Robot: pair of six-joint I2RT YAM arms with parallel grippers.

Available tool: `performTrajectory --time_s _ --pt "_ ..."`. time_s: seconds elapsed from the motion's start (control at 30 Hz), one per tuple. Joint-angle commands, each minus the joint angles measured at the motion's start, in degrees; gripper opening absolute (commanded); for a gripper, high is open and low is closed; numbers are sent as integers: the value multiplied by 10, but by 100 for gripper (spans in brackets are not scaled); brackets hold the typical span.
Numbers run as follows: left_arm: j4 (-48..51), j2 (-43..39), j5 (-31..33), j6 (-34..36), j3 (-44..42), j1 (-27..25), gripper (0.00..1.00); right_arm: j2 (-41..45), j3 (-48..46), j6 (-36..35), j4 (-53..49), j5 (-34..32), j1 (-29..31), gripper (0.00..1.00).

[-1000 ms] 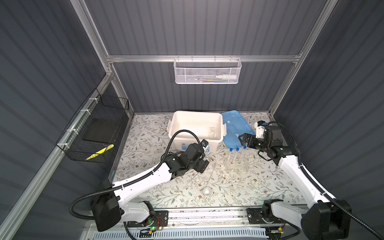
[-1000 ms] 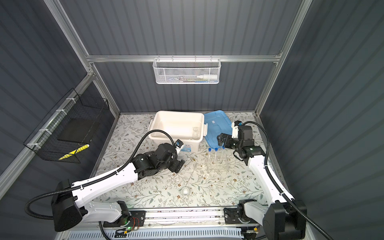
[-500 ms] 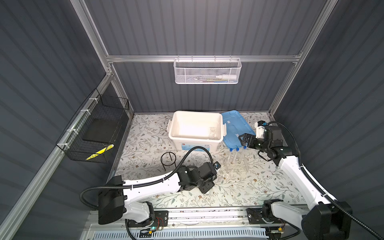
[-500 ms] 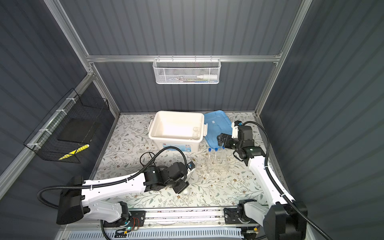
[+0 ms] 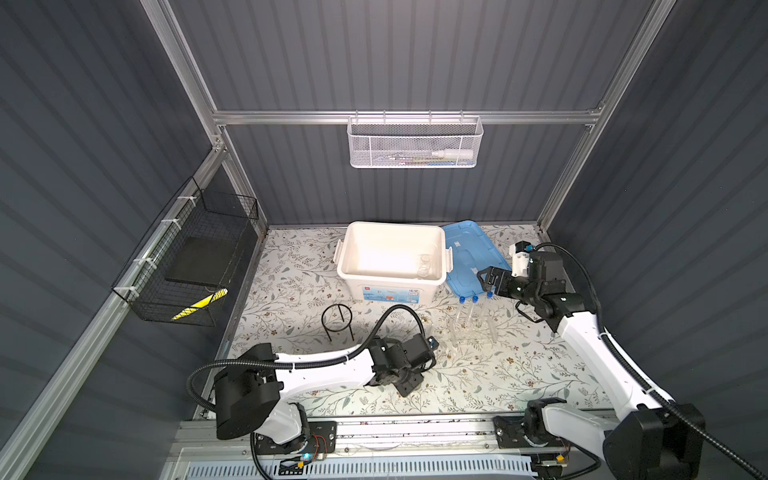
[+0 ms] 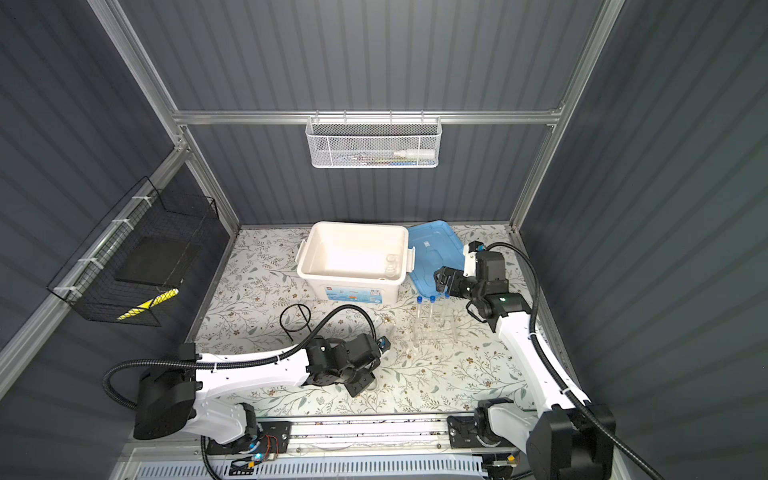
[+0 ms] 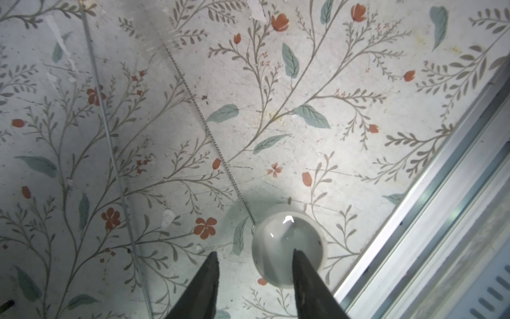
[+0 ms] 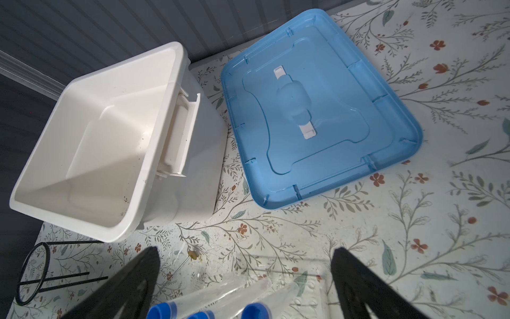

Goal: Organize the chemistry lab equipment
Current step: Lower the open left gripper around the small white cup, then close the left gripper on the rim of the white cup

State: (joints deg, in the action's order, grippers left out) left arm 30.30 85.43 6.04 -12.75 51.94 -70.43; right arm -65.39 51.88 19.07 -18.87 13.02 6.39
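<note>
I'm on the dish [image 7: 288, 243], I'd say: picking it up for the box [image 5: 390, 232]. The left fingers [image 7: 303, 276] are low over the surface [image 7: 358, 82] near its front edge, beside the rail [image 7: 441, 193]. They stand part-way apart and straddle the dish's wall. One tip is over the bowl and the other is outside and clear of it, so nothing is clamped yet.

The dish sits flat with its mouth up. It is round, so it has no long axis to line up with, and any spot on the rim would do. A thin twisted wire [image 7: 204, 121] lies with its end touching the rim, its length running away from the dish ahead of the fingers. A glass rod [image 7: 110, 143] lies well to the side, pointing much the same way.

Next I'd pinch the wall and lift straight up, so the wire is not dragged along.

The right fingers [image 8: 132, 276] are spread wide and hold nothing. They hang over the blue-capped tubes [image 5: 475, 305], which stand caps up in the rack [image 5: 473, 332]. The tripod [image 5: 337, 320] stands in front of the box and the lid [image 5: 469, 249] lies beside it.
</note>
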Motion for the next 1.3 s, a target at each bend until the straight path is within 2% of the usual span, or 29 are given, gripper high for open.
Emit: performTrajectory --time_s 0.0,0.37,0.7,1.03,1.27 --pt "-7 2 -18 -7 -8 -1 41 8 2 0 -10 -7 3 99" --pt "-17 24 -29 -10 -14 -1 34 9 1 -1 -7 -8 3 99" --pt "-30 24 -18 -14 -18 1 22 9 -4 -1 -4 -9 3 99" --pt "-24 58 -39 -7 -6 0 19 9 -7 -2 0 -10 3 99" --pt "-21 41 -19 -12 -2 1 10 9 -9 -3 1 -11 3 99"
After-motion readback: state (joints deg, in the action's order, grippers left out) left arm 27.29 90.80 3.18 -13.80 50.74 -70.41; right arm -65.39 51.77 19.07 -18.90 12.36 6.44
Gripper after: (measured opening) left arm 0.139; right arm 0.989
